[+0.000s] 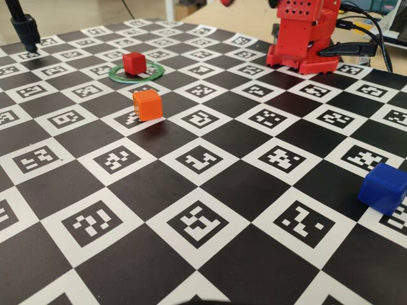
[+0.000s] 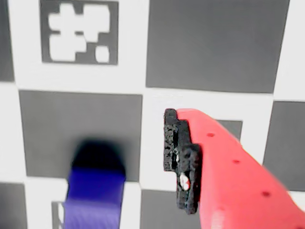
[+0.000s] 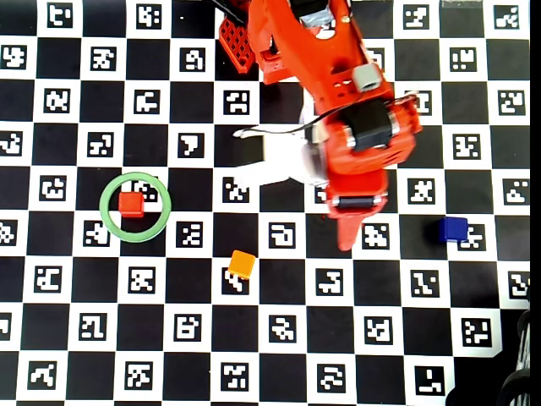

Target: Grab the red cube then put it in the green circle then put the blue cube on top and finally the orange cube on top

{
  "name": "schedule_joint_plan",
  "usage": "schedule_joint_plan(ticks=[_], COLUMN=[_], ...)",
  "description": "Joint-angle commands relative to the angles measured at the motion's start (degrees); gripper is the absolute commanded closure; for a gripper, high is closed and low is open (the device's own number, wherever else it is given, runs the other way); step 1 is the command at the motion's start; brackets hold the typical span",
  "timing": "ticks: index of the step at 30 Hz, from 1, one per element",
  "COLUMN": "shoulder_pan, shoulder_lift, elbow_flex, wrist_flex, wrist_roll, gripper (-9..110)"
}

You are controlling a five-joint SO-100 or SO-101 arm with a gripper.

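**Claw over the board, blue cube not grasped**

Claw (image 3: pixel 347 241) hangs over the checkerboard mat (image 3: pixel 270 338) in the overhead view, pointing toward 6 o'clock, nothing between the fingers. Only one red finger (image 2: pixel 228 176) with its black pad shows in the wrist view; the second finger is out of frame, so can't tell whether the jaws are spread or closed.

Blue cube (image 3: pixel 453 229) sits on the mat at 3 o'clock from the claw tip in the overhead view, well apart from it. Wrist view shows it (image 2: pixel 95 191) blurred at the lower left, at about 9 o'clock from the finger, not touching. Fixed view has it (image 1: pixel 383 187) near the right edge of the mat, alone.

Red cube (image 3: pixel 130 204) is inside the green circle (image 3: pixel 161 224), sitting toward the ring's 9 o'clock side in the overhead view. Fixed view confirms: cube (image 1: pixel 133 63) standing flat within the ring (image 1: pixel 152 75).

Orange cube (image 3: pixel 242 265) rests on the mat at roughly 4 o'clock from the ring, outside it, near but not touching. In the fixed view it (image 1: pixel 147 105) is upright.

Arm base (image 1: pixel 304 38) stands at the far edge of the mat in the fixed view.
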Motion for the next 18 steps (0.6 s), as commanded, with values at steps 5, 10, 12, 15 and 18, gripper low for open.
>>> schedule_joint_plan(ticks=[5, 10, 12, 15, 18], shoulder_pan=[-8.79, -13.27, -14.68, -16.96, -18.98], shoulder_lift=[-4.48, -9.23, -11.60, -15.29, -18.37], elbow_flex=[-11.07, -17.14, -19.60, -23.29, -26.81], wrist_flex=[4.22, 4.66, 4.83, 5.10, 4.31], wrist_roll=[6.77, 10.28, 12.57, 15.12, 17.93], gripper=[62, 62, 62, 62, 62])
